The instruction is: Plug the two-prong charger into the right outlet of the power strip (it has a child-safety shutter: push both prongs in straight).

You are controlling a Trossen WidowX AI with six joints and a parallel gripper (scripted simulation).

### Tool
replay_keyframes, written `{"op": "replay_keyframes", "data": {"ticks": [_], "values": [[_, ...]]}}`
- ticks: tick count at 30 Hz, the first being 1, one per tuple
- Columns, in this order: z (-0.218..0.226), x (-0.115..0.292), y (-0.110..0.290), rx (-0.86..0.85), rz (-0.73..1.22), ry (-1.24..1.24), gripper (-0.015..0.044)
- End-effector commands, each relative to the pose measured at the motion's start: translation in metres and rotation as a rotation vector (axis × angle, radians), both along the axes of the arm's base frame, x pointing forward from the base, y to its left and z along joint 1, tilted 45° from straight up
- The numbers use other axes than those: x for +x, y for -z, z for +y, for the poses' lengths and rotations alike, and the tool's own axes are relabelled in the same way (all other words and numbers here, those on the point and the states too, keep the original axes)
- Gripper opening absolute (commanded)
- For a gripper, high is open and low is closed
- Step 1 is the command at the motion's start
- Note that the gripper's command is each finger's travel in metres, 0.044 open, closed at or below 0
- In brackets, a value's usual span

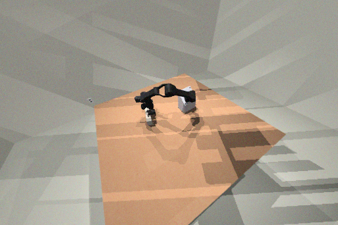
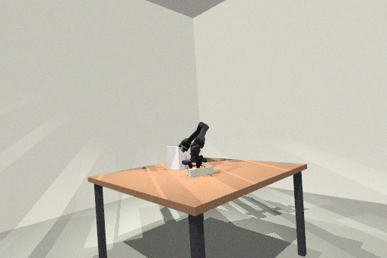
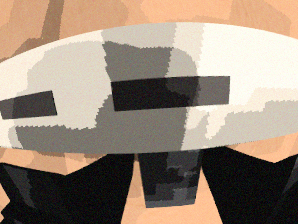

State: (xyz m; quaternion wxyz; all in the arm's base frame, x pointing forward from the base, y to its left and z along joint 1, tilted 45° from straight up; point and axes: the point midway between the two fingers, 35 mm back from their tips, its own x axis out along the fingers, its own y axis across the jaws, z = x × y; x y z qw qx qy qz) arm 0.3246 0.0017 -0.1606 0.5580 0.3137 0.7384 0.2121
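The white power strip (image 3: 253,70) (image 1: 149,122) (image 2: 201,172) lies on the wooden table (image 1: 153,171) (image 2: 236,181). In the wrist view it fills the upper half, with one dark outlet slot (image 3: 156,94) in the middle and another (image 3: 28,106) at the left. The dark grey charger (image 3: 168,185) stands between my black fingers, at the strip's near edge; its prongs are hidden. My gripper (image 3: 166,147) (image 1: 149,114) (image 2: 194,163) points down at the strip. Its fingers stand open, with table showing on both sides of the charger.
A white box (image 1: 186,103) (image 2: 173,158) stands at the arm's base behind the strip. The table edges are far from the gripper in the top and exterior views.
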Motion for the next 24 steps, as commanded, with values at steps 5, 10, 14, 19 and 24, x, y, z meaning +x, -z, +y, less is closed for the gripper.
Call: {"op": "replay_keyframes", "data": {"ticks": [5,10,14,19,24], "values": [[0.0001,0.0001,0.0002,0.000,-0.001,0.000,0.0420],[0.0002,-0.0007,0.0000,-0.001,-0.002,0.000,0.0440],[0.0002,-0.0017,-0.0002,-0.001,-0.005,0.000,0.0440],[0.0003,-0.0030,-0.0005,-0.002,-0.007,0.000,0.0440],[0.0004,-0.0042,-0.0008,-0.002,-0.010,0.000,0.0440]]}}
